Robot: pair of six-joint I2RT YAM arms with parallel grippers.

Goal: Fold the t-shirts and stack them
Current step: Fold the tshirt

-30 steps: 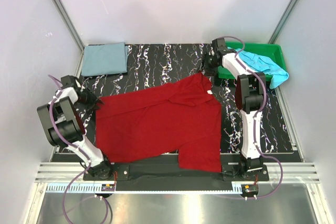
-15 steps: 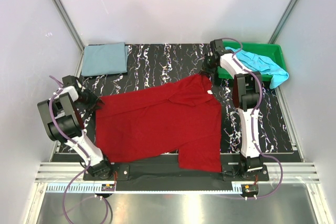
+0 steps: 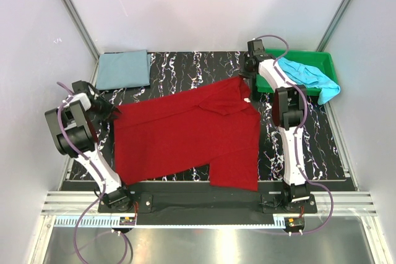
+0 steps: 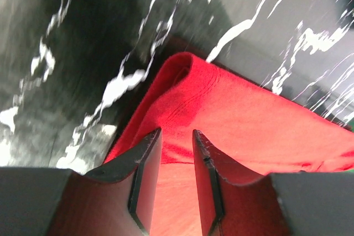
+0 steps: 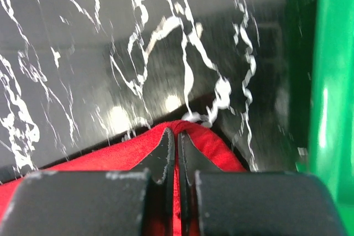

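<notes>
I read the deep red t-shirt [image 3: 185, 134] as soft matt cloth, grey-blue t-shirt [image 3: 124, 69] and turquoise t-shirt [image 3: 312, 76] the same matt cloth, tabletop [image 3: 185, 69] glossy black with white veining, green tray [image 3: 309, 55] shiny hard plastic, near rail [image 3: 204, 201] brushed metal.

A spread t-shirt [image 3: 185, 134] covers the middle of the table [image 3: 185, 66]. A folded t-shirt [image 3: 124, 69] lies far left; a crumpled t-shirt [image 3: 309, 75] lies in the tray [image 3: 318, 61] far right.

1 deep red plain cloth t-shirt [image 3: 185, 134] lies spread, rumpled, across the middle of the black marbled table [image 3: 185, 66]. 1 dusty grey-blue cloth t-shirt [image 3: 124, 69] lies folded flat, far left. 1 light turquoise cloth t-shirt [image 3: 309, 75] sits crumpled in the green plastic tray [image 3: 322, 58], spilling over its right end.
</notes>
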